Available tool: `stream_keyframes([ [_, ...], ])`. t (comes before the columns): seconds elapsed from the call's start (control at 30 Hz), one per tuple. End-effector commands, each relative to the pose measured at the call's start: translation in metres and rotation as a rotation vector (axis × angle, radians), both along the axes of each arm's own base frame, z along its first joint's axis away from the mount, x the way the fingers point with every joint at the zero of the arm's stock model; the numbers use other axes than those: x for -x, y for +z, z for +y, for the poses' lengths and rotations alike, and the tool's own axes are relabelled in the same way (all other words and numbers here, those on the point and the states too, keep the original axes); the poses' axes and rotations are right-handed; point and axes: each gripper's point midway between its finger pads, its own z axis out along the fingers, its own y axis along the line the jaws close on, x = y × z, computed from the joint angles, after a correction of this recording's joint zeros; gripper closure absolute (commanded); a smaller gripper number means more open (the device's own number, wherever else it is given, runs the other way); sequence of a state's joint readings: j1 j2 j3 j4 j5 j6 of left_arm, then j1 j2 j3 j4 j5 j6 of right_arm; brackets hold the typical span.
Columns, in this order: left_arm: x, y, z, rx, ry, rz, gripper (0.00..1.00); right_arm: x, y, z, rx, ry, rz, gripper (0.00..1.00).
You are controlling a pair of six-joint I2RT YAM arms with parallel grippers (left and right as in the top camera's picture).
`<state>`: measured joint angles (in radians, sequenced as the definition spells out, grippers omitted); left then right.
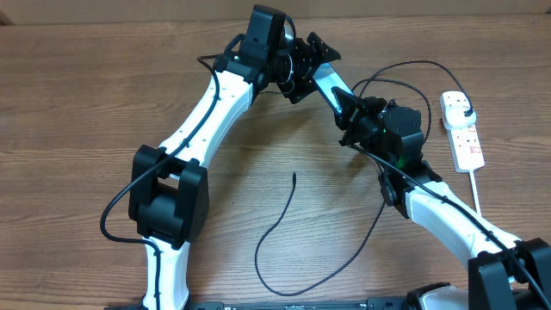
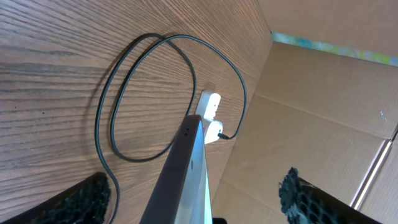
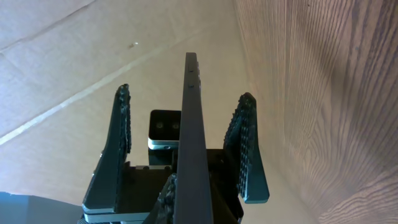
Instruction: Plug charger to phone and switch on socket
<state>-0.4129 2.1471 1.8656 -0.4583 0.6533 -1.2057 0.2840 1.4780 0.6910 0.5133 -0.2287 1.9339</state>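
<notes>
Where your right gripper (image 1: pixel 349 110) clamps phone (image 3: pixel 193 137) by one end, jaws closed tight on it, phone is held edge-on, clear of table (image 1: pixel 86 86). Your left gripper (image 2: pixel 191 182) stands wide apart astride opposite end, fingers (image 3: pixel 124 143) clear of both faces, holding nothing. Charger (image 1: pixel 274 226) lies loose on table: connector tip free near centre, cable looping past right arm, plug seated in socket (image 1: pixel 463 129) at right edge.

Left end effector (image 3: pixel 186 92) spread wide, facing right end effector (image 1: pixel 344 102), clamped tight.
</notes>
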Motion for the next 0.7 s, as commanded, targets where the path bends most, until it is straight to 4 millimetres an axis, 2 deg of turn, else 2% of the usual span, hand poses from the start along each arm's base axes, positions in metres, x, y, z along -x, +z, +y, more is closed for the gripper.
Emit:
stream_keyframes([
  [0.0,0.001,0.016,-0.003,0.016,0.017,-0.003,0.14,-0.003,0.017,0.003,-0.009,0.003,-0.047,0.96],
  [0.13,0.003,0.015,-0.004,0.02,0.023,0.018,0.16,-0.003,0.019,0.004,-0.013,0.004,-0.055,0.96],
  [0.67,0.004,0.015,-0.007,0.023,0.021,0.025,0.16,-0.003,0.028,0.008,-0.026,0.026,-0.089,0.96],
])
